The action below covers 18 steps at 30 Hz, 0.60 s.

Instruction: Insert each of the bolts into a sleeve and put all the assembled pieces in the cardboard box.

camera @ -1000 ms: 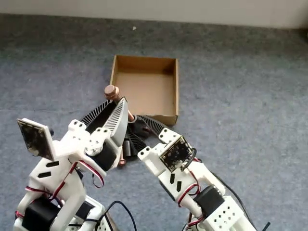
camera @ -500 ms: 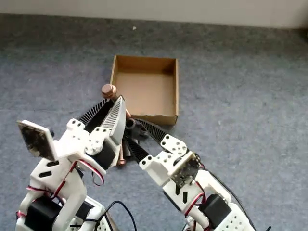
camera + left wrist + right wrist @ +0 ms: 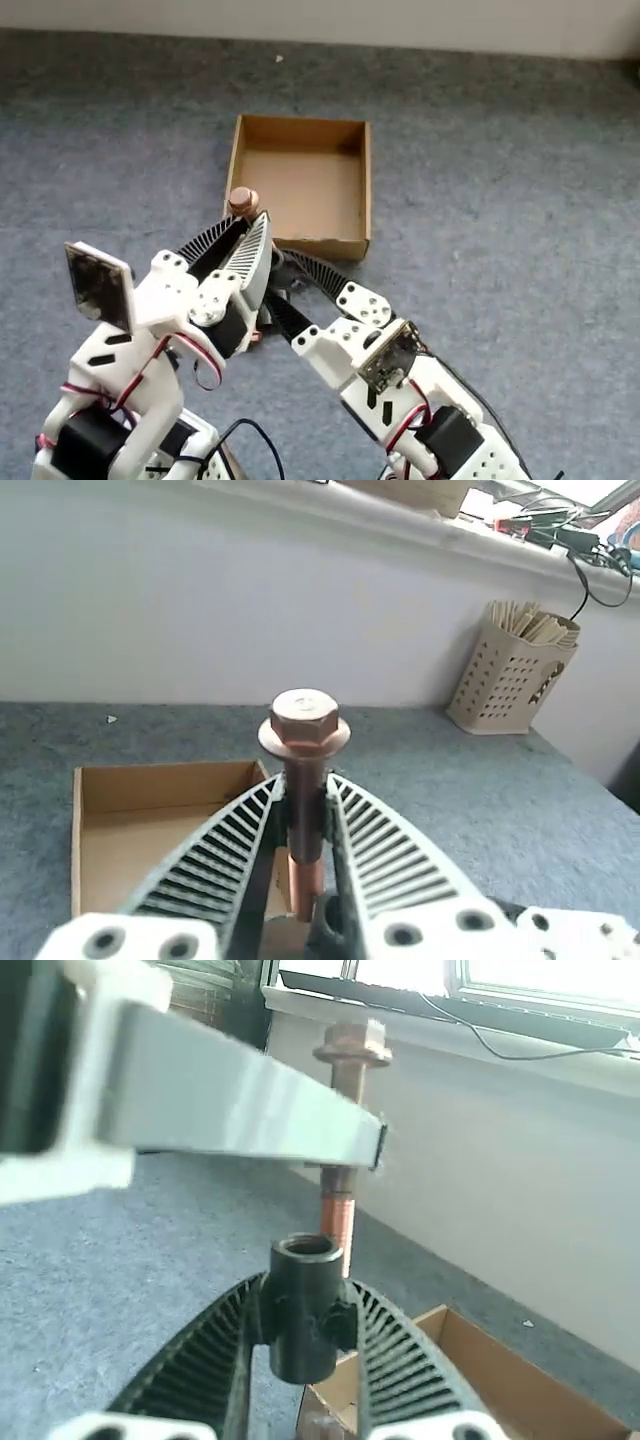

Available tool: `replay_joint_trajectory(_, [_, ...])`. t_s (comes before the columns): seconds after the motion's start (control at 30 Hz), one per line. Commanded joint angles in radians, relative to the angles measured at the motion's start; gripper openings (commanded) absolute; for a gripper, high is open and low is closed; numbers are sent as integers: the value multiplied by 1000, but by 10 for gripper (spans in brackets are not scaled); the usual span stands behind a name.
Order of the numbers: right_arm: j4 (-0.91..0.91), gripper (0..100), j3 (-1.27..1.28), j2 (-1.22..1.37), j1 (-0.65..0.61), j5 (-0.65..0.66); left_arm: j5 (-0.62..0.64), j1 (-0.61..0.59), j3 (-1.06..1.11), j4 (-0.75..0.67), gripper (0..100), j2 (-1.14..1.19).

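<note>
Apparently, bolt [image 3: 304,780] just beside sleeve [image 3: 305,1305].

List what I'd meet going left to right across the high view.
In order: left arm's circuit board → bolt in the left gripper → right arm's circuit board. The cardboard box overlaps these, so it's omitted.

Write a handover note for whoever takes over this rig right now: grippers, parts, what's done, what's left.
Left gripper: jaws shut on the bolt, which stands upright, head up.
Right gripper: jaws shut on the sleeve, bore facing up.
The bolt's tip is close beside the sleeve's mouth, not in it.
Cardboard box: no assembled piece in it yet.
Done: both parts are lifted and brought together.
Left: line up the tip, insert the bolt, place the piece in the box, then handle any further pairs.
</note>
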Motion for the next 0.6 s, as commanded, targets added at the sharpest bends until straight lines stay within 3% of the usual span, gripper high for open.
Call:
replay_joint_trajectory(0.0, [15,5,-8,-5,-7,6,-9,-4,-110,5,6,-10])
replay_joint_trajectory(0.57, [10,5,-18,-15,-7,5,-15,58,-38,92,6,-10])
